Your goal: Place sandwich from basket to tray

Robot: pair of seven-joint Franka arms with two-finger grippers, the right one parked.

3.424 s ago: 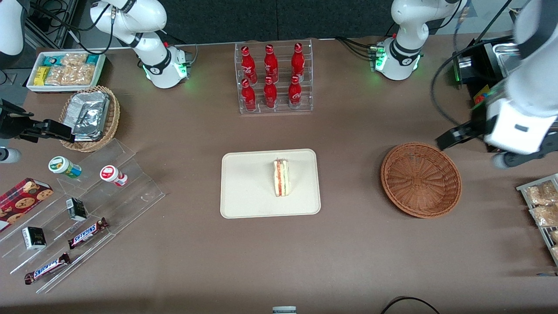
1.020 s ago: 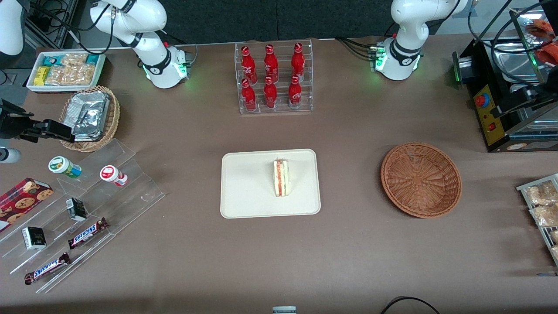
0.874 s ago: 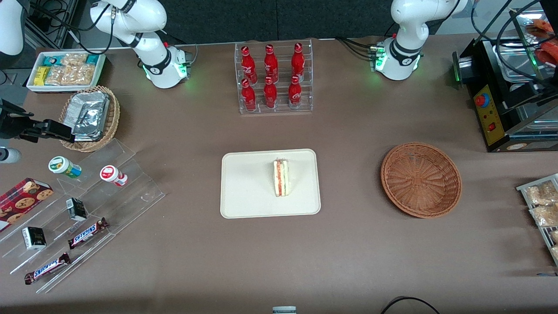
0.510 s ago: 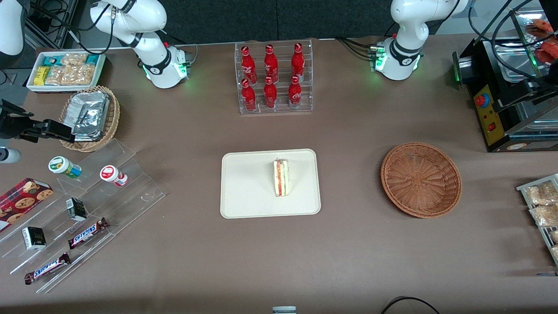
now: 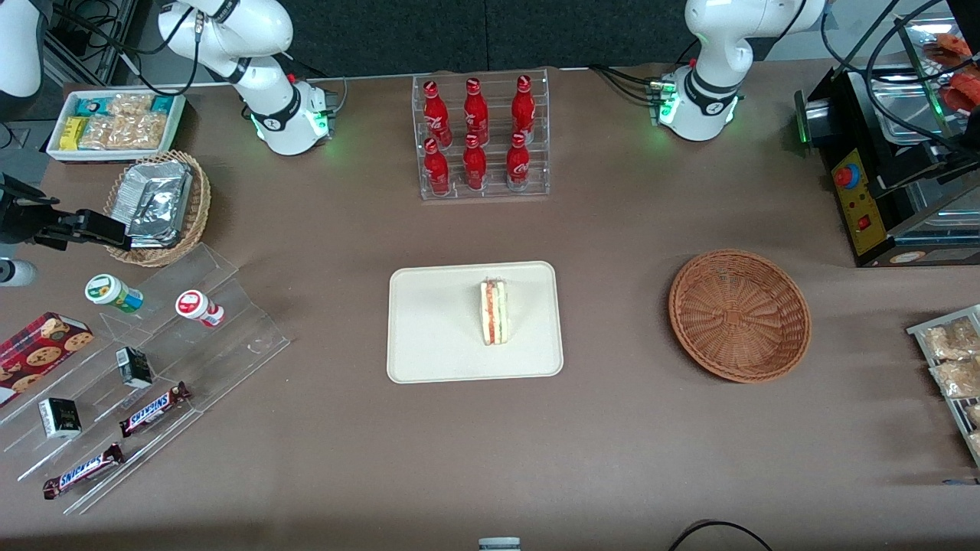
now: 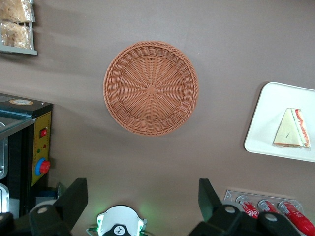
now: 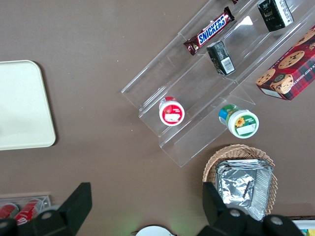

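Observation:
The sandwich (image 5: 494, 311), a pale bread wedge with red and green filling, stands on the cream tray (image 5: 436, 329) in the middle of the table. It also shows in the left wrist view (image 6: 292, 129) on the tray (image 6: 268, 123). The reddish-brown wicker basket (image 5: 739, 314) lies empty beside the tray, toward the working arm's end; it also shows in the left wrist view (image 6: 150, 88). My left gripper (image 6: 141, 184) is open and holds nothing. It hangs high above the table near the arm's base and looks down on the basket. Its fingers show at the right edge of the front view.
A clear rack of red bottles (image 5: 481, 138) stands farther from the front camera than the tray. A black machine (image 5: 880, 168) and a rack of snack packets (image 5: 949, 360) flank the basket. A tan basket of foil packets (image 5: 157, 207) and acrylic shelves (image 5: 145, 367) lie toward the parked arm's end.
The left gripper, earlier hanging beside the basket, has risen and moved toward the right edge of the front view. The sandwich, tray and basket have not moved.

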